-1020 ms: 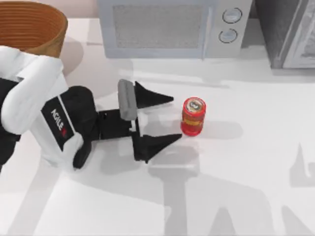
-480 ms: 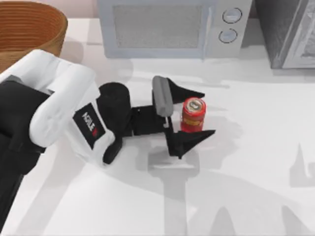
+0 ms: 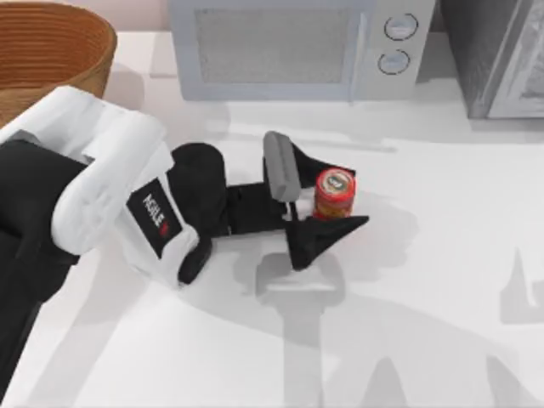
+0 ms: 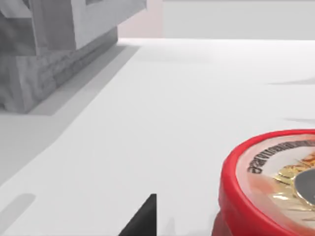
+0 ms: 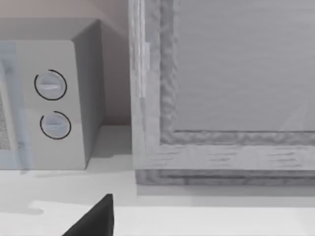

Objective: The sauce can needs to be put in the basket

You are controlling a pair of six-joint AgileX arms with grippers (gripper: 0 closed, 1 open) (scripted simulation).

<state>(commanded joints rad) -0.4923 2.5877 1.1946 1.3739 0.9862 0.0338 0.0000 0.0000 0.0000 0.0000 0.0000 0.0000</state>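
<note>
The sauce can [image 3: 334, 194] stands upright on the white table, red with a yellow band and a round printed top. My left gripper [image 3: 357, 197] reaches in from the left, and its two black fingers are closing toward the can's far and near sides. In the left wrist view the can's red-rimmed top [image 4: 275, 187] looms close beside one dark fingertip [image 4: 143, 220]. The basket [image 3: 51, 42], a large tan woven one, sits at the table's far left corner behind my left arm. One dark fingertip [image 5: 93, 220] of my right gripper shows in the right wrist view.
A grey microwave [image 3: 280, 47] with two round knobs stands at the back, just behind the can. A grey cabinet [image 3: 501, 59] fills the back right corner. Open white tabletop [image 3: 425, 323] lies to the right and front of the can.
My left arm slid rightward until its open fingers straddled the can. In the last half second the fingers drew together toward the can's sides.
</note>
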